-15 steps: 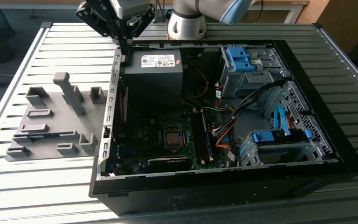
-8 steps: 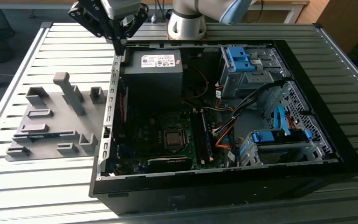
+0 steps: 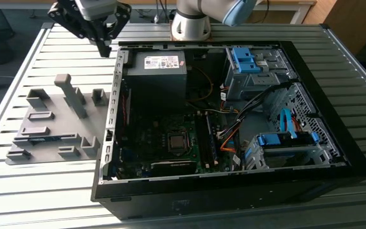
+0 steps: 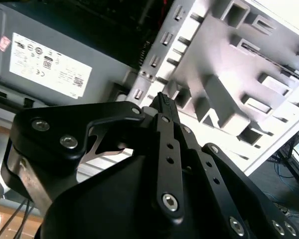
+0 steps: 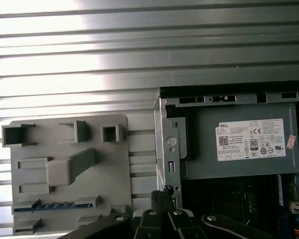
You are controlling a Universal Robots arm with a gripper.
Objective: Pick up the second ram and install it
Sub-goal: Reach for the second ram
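Trouble would come from a skewed pinch: the second ram (image 5: 55,205) sits in a slot of the grey fixture (image 5: 114,174), so an off-centre descent could jam it or clip neighbouring blocks. The gripper (image 3: 103,47) hangs pointing down over the surface (image 3: 43,64) beside the computer case (image 3: 234,191), pressed together, empty, well apart from the ram.

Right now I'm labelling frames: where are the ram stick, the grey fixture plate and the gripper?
ram stick (image 5: 55,205), first wrist view, middle of its blue edge.
grey fixture plate (image 5: 114,172), first wrist view, bare flat surface.
gripper (image 3: 105,50), exterior view, between its fingertips.
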